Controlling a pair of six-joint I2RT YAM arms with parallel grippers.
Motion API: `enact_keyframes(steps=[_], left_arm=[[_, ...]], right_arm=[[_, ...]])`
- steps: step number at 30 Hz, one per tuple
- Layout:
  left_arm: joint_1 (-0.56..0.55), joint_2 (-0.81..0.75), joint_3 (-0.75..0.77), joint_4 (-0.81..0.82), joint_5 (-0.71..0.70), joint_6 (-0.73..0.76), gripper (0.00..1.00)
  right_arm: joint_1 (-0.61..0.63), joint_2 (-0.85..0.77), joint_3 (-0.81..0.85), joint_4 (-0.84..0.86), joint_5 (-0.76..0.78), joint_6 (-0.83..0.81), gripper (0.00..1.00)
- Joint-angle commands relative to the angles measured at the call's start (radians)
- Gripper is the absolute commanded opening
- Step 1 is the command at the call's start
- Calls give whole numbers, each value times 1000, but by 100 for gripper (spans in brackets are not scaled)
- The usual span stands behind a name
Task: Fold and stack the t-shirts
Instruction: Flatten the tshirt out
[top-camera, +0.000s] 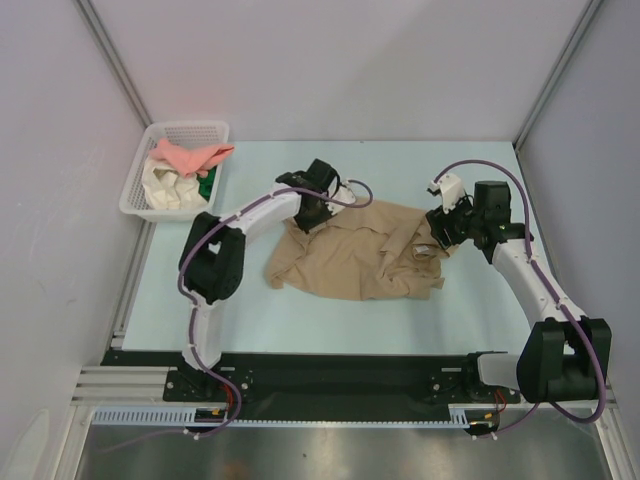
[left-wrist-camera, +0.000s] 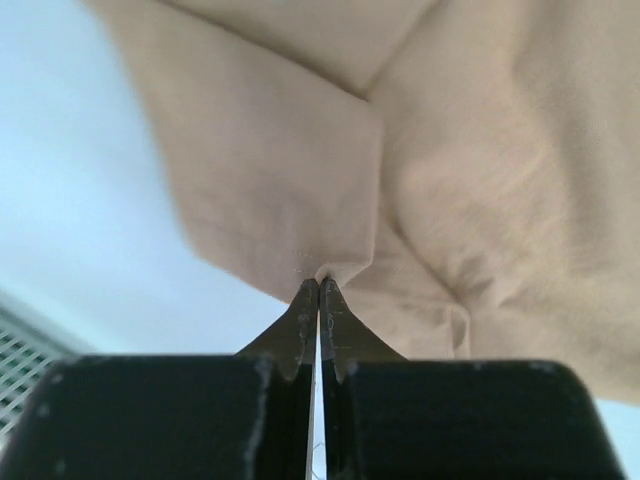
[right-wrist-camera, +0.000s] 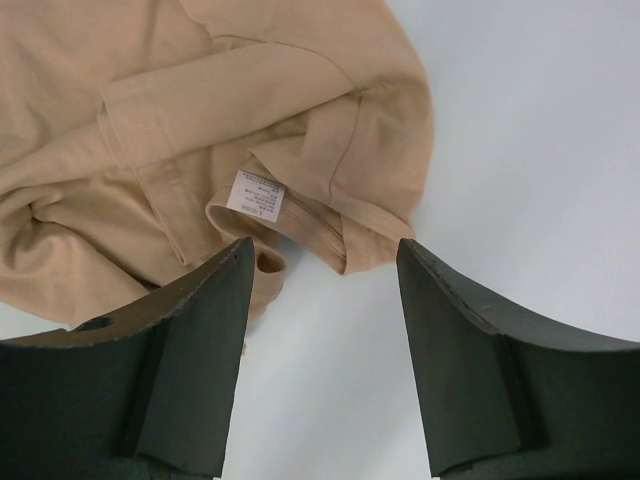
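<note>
Left jaws: fully closed, fingertips pinching a tiny nip of the tan t-shirt at its edge; the cloth bunched right at the tips.
Right jaws: wide apart, holding nothing, poised over the collar and its white care label. Couldn't tell whether the tips touched the surface.
Shirt: crumpled mid-surface between the two arms, layers overlapping, not spread flat.
Other shirts: salmon-pink, cream-white and green sat heaped in the white mesh basket at the far left, well apart.
Risk 1: the left bite looked thin, so I'd expect a lift or pull to slip it out.
Risk 2: the left pinch may have caught one layer only, so a pull would drag the heap instead of opening it.
Risk 3: the right jaws straddled the collar rib, and closing there could grab the back layer too and lock the twist in.
Risk 4: if the two arms pulled unevenly, the shirt would skew, and a fold from there would set the wrinkles.
</note>
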Motion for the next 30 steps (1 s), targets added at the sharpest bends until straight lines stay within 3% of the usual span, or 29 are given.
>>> enact_keyframes(steps=[1,6,9,30], left_arm=[[29,-180,-7,88,-8,-31,0],[42,-244,-65,148,-92,-30,0],[48,-241,-67,152,-109,-33,1],[52,-248,-84,142,-151,-27,1]], right_arm=[[-9,-23,8,8,24,-41,64],[-20,-59,-64,-46,18,-346,64],[-31,-50,-84,-59,4,-429,64],[-11,297,42,69,19,-414,63]])
